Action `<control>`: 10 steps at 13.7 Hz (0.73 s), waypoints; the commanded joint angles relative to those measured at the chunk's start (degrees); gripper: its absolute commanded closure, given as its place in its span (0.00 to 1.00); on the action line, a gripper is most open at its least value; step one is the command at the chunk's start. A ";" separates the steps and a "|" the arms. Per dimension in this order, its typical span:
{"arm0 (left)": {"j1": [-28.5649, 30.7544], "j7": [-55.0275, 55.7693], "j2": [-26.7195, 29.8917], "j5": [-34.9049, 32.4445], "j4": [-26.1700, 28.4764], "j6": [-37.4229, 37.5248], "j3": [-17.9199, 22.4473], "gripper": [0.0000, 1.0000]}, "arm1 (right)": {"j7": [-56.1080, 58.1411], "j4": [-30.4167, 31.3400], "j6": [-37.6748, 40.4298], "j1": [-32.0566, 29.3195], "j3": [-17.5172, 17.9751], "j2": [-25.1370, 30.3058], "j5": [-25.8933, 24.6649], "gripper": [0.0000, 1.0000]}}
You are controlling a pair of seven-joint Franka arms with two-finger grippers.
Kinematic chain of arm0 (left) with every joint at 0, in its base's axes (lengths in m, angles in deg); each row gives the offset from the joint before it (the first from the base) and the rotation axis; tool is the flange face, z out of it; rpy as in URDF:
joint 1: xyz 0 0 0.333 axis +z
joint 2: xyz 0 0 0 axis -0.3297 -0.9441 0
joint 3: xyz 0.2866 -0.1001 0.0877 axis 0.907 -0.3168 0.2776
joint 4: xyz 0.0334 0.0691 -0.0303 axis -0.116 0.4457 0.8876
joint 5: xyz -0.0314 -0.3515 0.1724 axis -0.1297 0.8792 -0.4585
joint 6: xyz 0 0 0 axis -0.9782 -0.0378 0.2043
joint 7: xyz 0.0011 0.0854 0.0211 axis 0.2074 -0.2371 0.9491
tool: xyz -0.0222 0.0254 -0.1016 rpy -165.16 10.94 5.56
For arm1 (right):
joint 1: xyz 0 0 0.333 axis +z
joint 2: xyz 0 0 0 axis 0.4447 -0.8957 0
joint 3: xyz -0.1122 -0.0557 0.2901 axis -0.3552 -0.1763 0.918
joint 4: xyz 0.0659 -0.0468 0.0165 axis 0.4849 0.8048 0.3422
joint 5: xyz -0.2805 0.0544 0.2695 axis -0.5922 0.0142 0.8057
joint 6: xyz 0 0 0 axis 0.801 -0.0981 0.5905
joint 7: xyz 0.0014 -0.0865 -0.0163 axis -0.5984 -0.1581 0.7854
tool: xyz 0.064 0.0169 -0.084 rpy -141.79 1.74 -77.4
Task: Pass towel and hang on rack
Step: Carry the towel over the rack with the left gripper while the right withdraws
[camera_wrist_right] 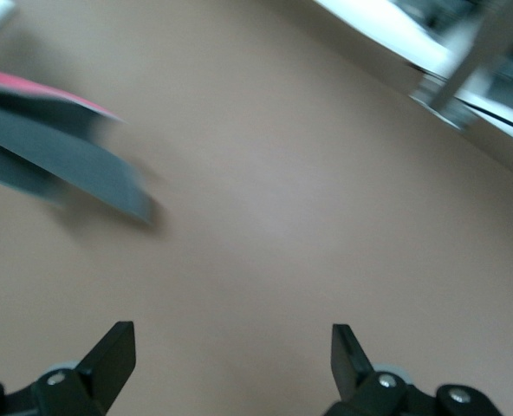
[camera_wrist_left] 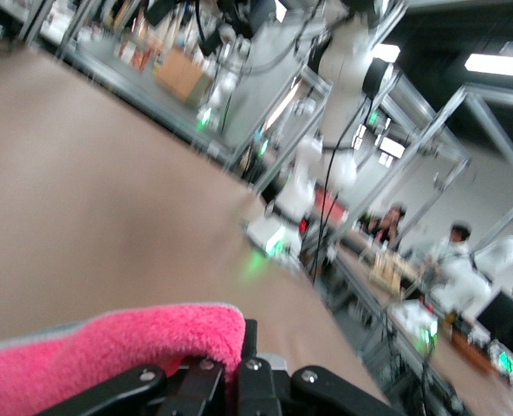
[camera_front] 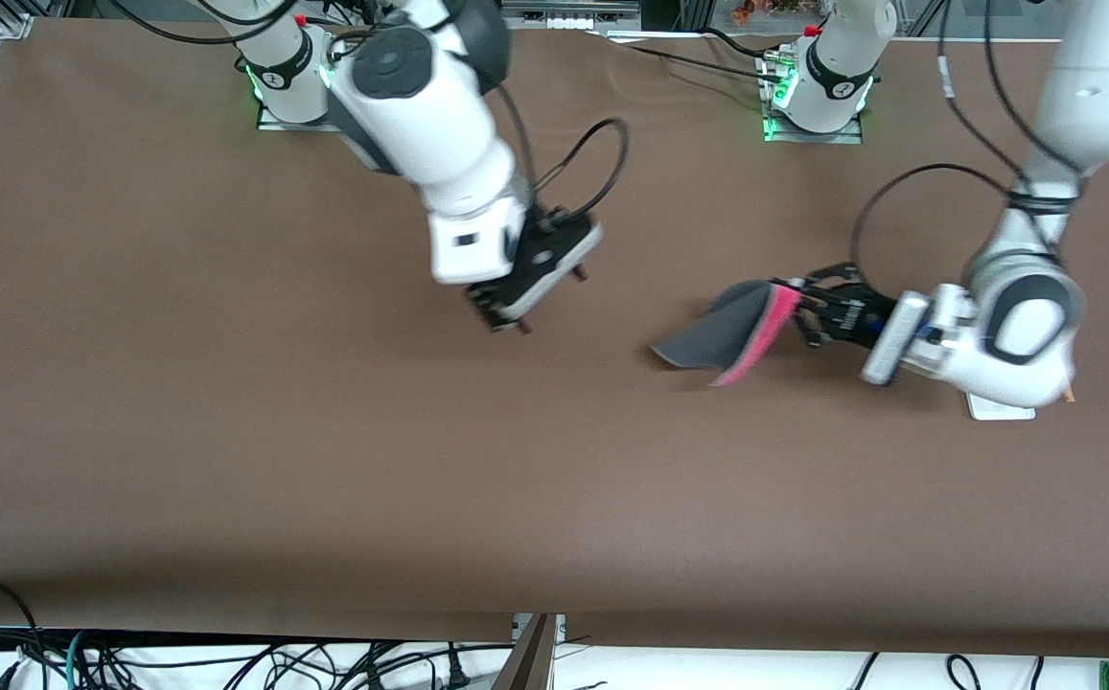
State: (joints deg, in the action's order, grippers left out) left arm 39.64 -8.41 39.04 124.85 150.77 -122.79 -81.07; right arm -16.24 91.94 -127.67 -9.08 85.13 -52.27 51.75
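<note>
We note the left gripper clamped on the towel, held over the table with its free end trailing toward the right gripper, which hangs nearby with fingers spread, having already let go.

Brown table, ceiling strip lights
</note>
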 commanded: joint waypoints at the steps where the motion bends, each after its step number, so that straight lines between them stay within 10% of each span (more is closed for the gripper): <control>1: 4.03 5.81 -0.93 -12.62 -13.19 5.62 -0.32 1.00 | -0.32 2.38 5.98 -5.26 -3.05 5.95 5.70 0.00; 10: 10.90 1.98 -1.19 -28.22 -21.93 6.08 15.22 1.00 | 0.39 7.31 24.95 -18.55 -16.67 20.03 6.79 0.00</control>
State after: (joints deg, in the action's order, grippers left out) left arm 50.41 -3.48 39.34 98.51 131.33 -117.62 -68.50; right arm -16.05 95.22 -106.47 -25.68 69.84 -35.96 57.46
